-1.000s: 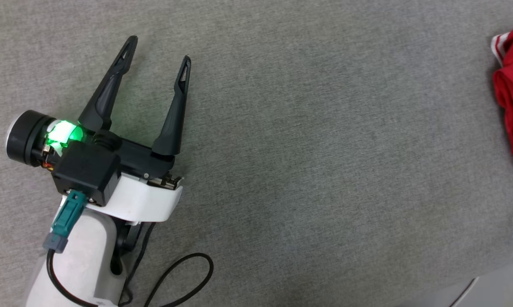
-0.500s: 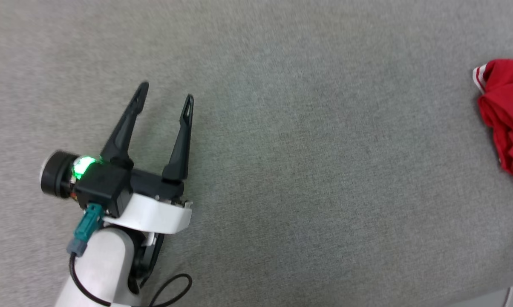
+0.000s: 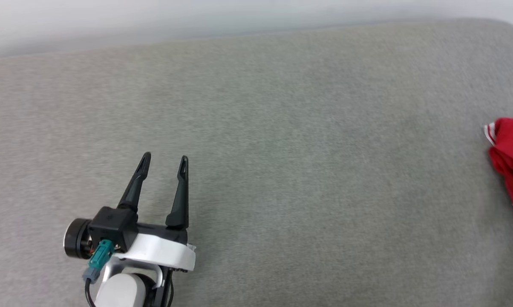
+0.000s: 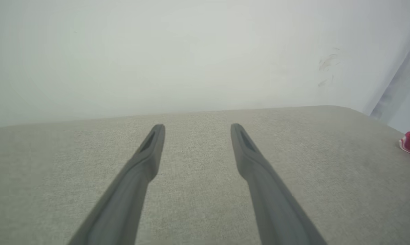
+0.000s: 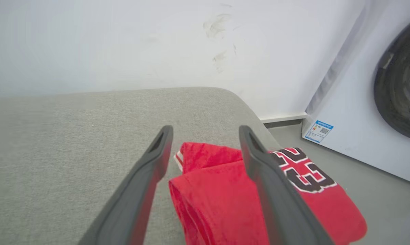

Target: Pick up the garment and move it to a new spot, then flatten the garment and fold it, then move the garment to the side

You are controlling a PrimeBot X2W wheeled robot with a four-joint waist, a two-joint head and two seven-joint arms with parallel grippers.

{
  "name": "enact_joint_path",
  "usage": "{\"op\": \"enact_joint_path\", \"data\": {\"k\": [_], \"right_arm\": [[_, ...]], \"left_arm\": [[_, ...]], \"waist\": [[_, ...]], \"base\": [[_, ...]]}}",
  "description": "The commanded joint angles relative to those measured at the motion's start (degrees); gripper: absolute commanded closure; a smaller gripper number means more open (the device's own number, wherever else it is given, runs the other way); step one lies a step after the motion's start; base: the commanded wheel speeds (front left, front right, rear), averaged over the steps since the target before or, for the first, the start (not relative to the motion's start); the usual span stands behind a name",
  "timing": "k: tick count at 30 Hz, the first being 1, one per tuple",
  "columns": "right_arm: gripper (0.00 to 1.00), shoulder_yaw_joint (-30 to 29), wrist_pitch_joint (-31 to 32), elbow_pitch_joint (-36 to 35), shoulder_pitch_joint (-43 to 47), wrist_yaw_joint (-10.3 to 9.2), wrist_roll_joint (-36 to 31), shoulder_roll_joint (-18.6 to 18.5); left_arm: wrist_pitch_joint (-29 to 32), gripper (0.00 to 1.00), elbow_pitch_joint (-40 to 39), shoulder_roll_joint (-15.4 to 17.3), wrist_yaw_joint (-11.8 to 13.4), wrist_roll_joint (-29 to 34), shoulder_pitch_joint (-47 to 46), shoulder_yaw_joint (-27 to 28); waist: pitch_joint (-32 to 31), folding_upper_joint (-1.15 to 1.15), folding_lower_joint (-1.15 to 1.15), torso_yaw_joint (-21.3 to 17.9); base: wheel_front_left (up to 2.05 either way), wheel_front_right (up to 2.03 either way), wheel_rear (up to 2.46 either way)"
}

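Lying in a folded red bundle, the garment point(image 5: 218, 197) is seen in the right wrist view under the right gripper point(image 5: 206, 128). The jaws of that gripper are held wide apart, and no fabric is pinched between them. Most of the red cloth is framed in the gap between the two fingers, below their tips. A red-and-white striped edge is found just inside the tip of the left-hand finger in that view. The panel with black, white-outlined numerals is spread outside the right-hand finger. The bundle is placed near the rounded corner of the grey padded surface point(image 5: 55, 143), past which a grey floor point(image 5: 378, 190) and a white appliance point(image 5: 358, 112) with a dark round door can be made out. Whether the fingers touch the cloth cannot be told.

The left gripper point(image 3: 165, 157) is likewise held with its jaws spread and nothing between them, over bare grey fabric. From these jaws the garment point(image 3: 510, 153) is set well apart, far off to their right side, at the edge of the head view.
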Motion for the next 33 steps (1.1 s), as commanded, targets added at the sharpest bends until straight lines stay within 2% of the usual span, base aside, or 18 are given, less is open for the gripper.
{"op": "enact_joint_path", "data": {"k": [1,9,14,18,25,33], "right_arm": [[0.00,0.1,0.1,-0.7,1.2,-0.07,0.0,0.2],[0.00,3.9,4.4,-15.5,11.4,-0.07,-0.7,6.9],[0.00,6.1,7.3,-23.9,17.1,-0.07,-0.6,11.3],[0.00,7.4,9.2,-28.8,21.6,-0.07,-0.8,13.4],[0.00,7.5,12.8,-35.9,29.0,-0.06,-1.2,15.4],[0.00,7.9,15.5,-40.8,32.2,-0.06,-2.0,16.2]], "left_arm": [[-0.2,0.00,0.3,-0.2,0.1,-0.2,0.4,-0.1],[-0.5,0.00,3.6,-0.3,0.5,-0.6,3.4,1.9],[-0.5,0.00,4.6,0.2,0.6,-0.1,5.3,3.4],[-0.5,0.00,5.3,0.3,0.2,0.1,6.9,4.0],[-0.5,0.00,6.2,0.1,-0.6,0.5,10.1,3.9],[-0.5,0.00,6.8,0.0,-1.1,0.6,11.8,3.9]], "waist": [[-2.5,0.00,0.02,2.8],[-6.7,0.00,0.02,6.6],[-9.2,0.00,0.02,7.7],[-11.7,0.00,0.02,7.9],[-15.3,0.00,0.02,7.5],[-16.6,0.00,0.02,7.1]], "base": [[0.00,0.00,0.00],[0.00,0.00,0.00],[0.00,0.00,0.00],[0.00,0.00,0.00],[0.00,0.00,0.00],[0.00,0.00,0.00]]}}
